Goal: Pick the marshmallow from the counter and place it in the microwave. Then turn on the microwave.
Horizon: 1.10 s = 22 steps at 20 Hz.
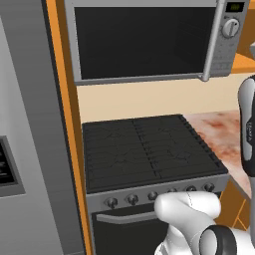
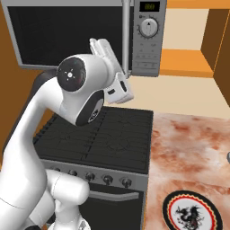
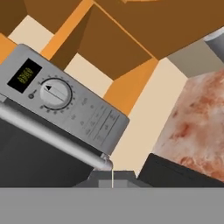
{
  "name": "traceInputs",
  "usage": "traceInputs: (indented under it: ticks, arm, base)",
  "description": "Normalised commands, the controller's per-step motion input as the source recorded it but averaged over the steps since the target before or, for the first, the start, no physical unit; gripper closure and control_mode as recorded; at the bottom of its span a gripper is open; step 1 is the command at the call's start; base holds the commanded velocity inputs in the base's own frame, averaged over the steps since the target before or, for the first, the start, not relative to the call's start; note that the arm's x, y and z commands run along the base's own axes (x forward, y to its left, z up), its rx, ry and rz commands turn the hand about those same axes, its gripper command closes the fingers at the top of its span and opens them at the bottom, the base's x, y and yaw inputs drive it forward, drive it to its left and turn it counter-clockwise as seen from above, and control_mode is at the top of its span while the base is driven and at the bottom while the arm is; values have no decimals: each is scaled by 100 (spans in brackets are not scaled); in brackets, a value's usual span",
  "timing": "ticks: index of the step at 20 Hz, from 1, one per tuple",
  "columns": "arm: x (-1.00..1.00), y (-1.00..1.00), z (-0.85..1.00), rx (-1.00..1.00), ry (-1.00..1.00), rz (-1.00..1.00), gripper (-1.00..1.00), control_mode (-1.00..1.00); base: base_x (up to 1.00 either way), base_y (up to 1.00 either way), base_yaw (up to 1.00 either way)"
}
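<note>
Now gripper (image 3: 112, 178) shut, beside microwave (image 2: 90, 36).

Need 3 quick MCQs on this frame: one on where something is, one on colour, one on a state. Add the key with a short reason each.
1. Where is the microwave relative to the stovetop?
A. Above it
B. To its right on the counter
C. Below it

2. What colour is the rim of the round plate on the counter?
A. Blue
B. Black with a red ring
C. Green

3. What state is the microwave door in?
A. Wide open
B. Removed
C. Closed

Key:
1 A, the silver box hangs over the black grates in both base views.
2 B, the right base view shows a black edge with a red ring around a white centre.
3 C, the dark glass sits flush and the bar handle lies beside the control panel.
</note>
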Motion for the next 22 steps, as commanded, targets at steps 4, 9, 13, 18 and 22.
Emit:
traceInputs:
  ticks: [4, 9, 13, 18, 22]
  arm:
    - [0, -1, -1, 9, -4, -6, 100, -100]
    - [0, -7, -4, 13, -6, -5, 100, -100]
    - [0, -4, -3, 13, -5, -3, 100, -100]
    - [0, -1, -3, 13, -6, -1, 100, -100]
    - [0, 0, -5, 13, -7, 0, 100, -100]
  base:
    - [0, 0, 0]
    - [0, 0, 0]
    - [0, 0, 0]
    - [0, 0, 0]
    - [0, 0, 0]
